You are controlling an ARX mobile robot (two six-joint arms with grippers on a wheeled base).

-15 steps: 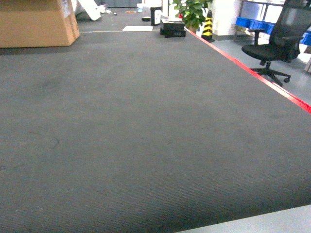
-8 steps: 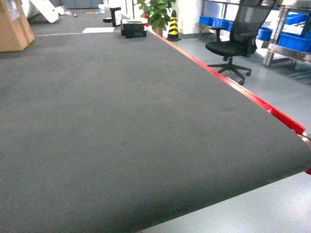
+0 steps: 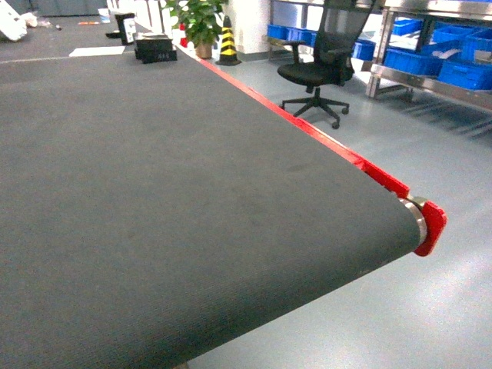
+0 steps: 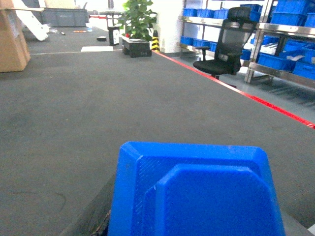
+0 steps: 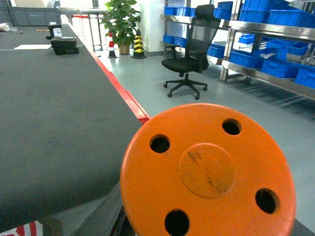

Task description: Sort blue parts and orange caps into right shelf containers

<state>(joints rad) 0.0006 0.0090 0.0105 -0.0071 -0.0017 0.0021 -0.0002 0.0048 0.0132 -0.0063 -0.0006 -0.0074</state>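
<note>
Where belt (image 3: 154, 192) ends, open floor (image 3: 430, 154) rt.

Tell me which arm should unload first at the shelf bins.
Right, probably: its orange cap already faces the blue containers across open floor, while the left arm's blue part still looks over the dark belt.

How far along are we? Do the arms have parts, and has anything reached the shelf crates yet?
Pick-up looks done: a blue part fills the left wrist view and an orange cap fills the right, though neither end effector itself shows. In hand: the head camera looks past the conveyor belt end toward the blue crates on the rack. Left: reaching the rack beyond the office chair and dropping both pieces.
</note>
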